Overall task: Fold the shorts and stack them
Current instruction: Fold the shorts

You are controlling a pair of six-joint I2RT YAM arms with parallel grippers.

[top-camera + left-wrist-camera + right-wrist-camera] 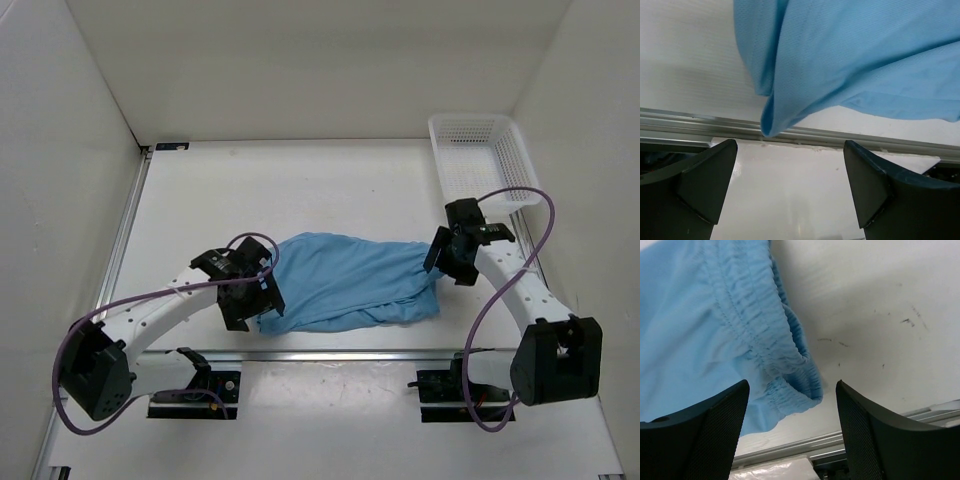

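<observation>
Shorts [345,282] bunched on the bench [300,190], left hand [790,170] spread wide at one end, gripping nothing; right hand [791,405] open beside the waistband [755,330], empty

We record the shorts [350,280] lying on the bench [300,180] toward its front edge: light blue, thin fabric, loosely doubled into a long bundle running left to right. Their right end is the gathered elastic waistband [765,335], puckered and curled over on itself. Their left end is a smooth folded corner, its tip close to the bench's front edge.
</observation>
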